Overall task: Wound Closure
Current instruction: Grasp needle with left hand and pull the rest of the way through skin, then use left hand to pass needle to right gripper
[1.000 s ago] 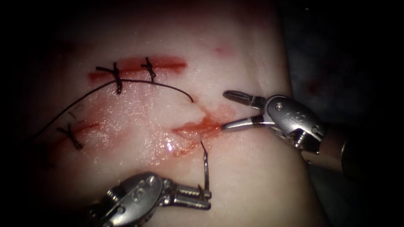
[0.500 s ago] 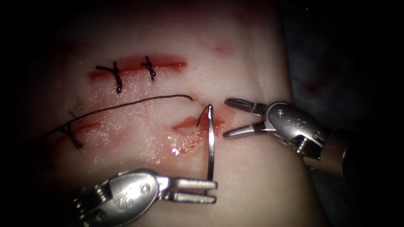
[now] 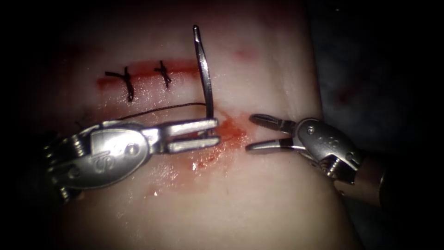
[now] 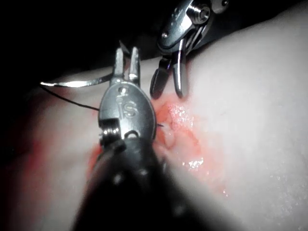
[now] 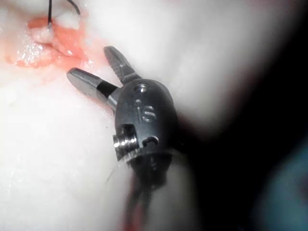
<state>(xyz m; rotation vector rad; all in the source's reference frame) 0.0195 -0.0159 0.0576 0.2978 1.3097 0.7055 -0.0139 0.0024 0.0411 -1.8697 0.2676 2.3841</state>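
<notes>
Left tool [image 3: 213,134]: jaws clamped on the needle [image 3: 203,69] near its point; needle clear of the tissue [image 3: 259,203], standing up from the jaws, thread end toward the tissue's far edge, crossing the right end of the stitched far cut.

Right tool [image 3: 252,133]: jaws parted, holding nothing, tips just right of the open cut [image 3: 226,132], lower tip near the red fluid [image 3: 210,157].

Thread [image 3: 166,110]: dark, running left from where it leaves the tissue just beyond the open cut, passing behind the left tool's body; in the right wrist view a short strand [image 5: 49,12] entering the cut's lip.

Other items: two dark stitches [image 3: 128,83] across the far cut; tissue's right edge dropping to dark background.

Obstruction: left tool's body overlying the tissue left of the open cut, hiding whatever lies beneath.
</notes>
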